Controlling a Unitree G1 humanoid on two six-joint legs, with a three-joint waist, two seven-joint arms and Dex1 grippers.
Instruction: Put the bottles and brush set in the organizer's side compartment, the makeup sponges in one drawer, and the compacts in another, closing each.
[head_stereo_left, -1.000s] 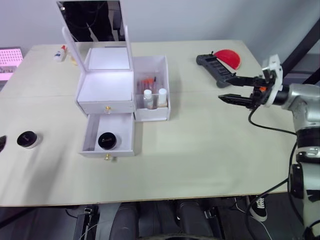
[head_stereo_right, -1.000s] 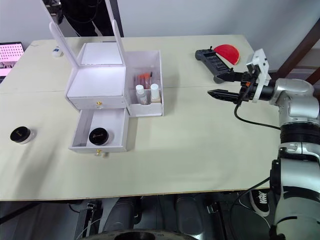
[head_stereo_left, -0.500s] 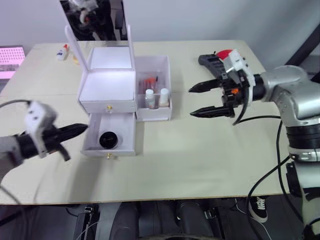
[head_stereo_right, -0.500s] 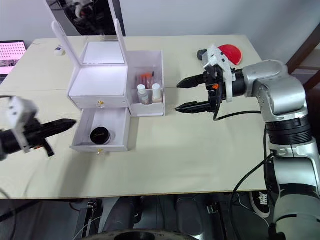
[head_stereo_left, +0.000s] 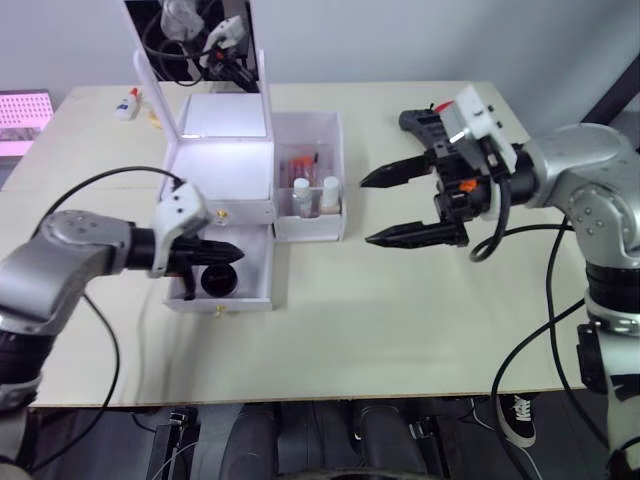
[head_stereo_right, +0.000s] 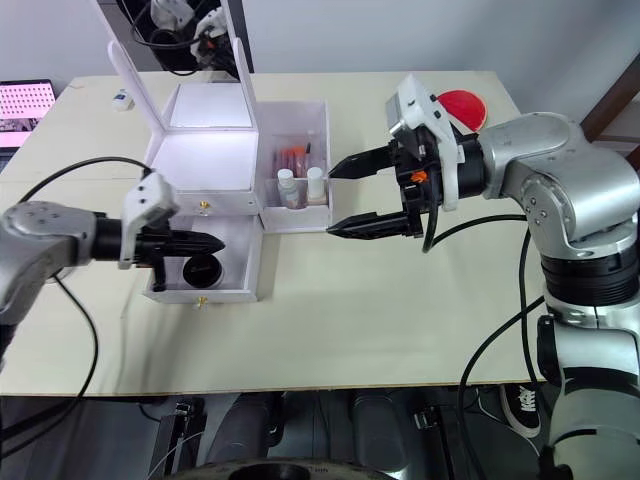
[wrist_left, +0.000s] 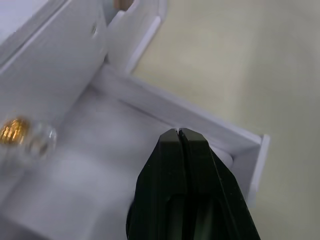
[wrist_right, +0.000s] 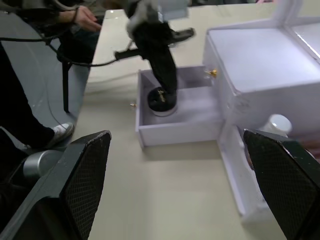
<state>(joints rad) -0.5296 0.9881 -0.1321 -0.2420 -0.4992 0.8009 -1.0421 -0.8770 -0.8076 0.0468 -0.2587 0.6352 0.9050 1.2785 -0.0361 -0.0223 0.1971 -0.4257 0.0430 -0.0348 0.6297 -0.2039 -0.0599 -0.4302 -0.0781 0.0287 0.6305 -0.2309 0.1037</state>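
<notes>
Compact (head_stereo_left: 214, 281): round, black, lying flat in the open lower drawer (head_stereo_left: 222, 297) of the white organizer (head_stereo_left: 225, 180), towards the drawer's front. Right wrist view shows it (wrist_right: 161, 99) sitting clear of the drawer walls, with my left fingers coming down right over it; touching or not, I cannot tell. Head views hide that gap. Left wrist view gives the inside wall of the drawer and the gold knob (wrist_left: 12, 131) of the upper drawer, which is shut.

My left gripper (head_stereo_left: 225, 252) is over the open drawer, fingers (wrist_left: 180, 165) pressed together, holding nothing.

Side compartment (head_stereo_left: 332, 128) holds two white-capped bottles (head_stereo_left: 312, 194) upright at its front and a reddish item behind them, too small to identify. Mirror lid (head_stereo_left: 200, 45) stands up.

My right gripper (head_stereo_left: 393, 207) hangs above the table (head_stereo_left: 400, 310) just right of the side compartment, fingers spread wide, empty. Behind it: a black controller-like object (head_stereo_left: 420, 122) and a red disc (head_stereo_right: 462, 104).

Far left corner of the table: a small white bottle (head_stereo_left: 124, 104). A person's hand (wrist_right: 84, 19) shows in the right wrist view.
</notes>
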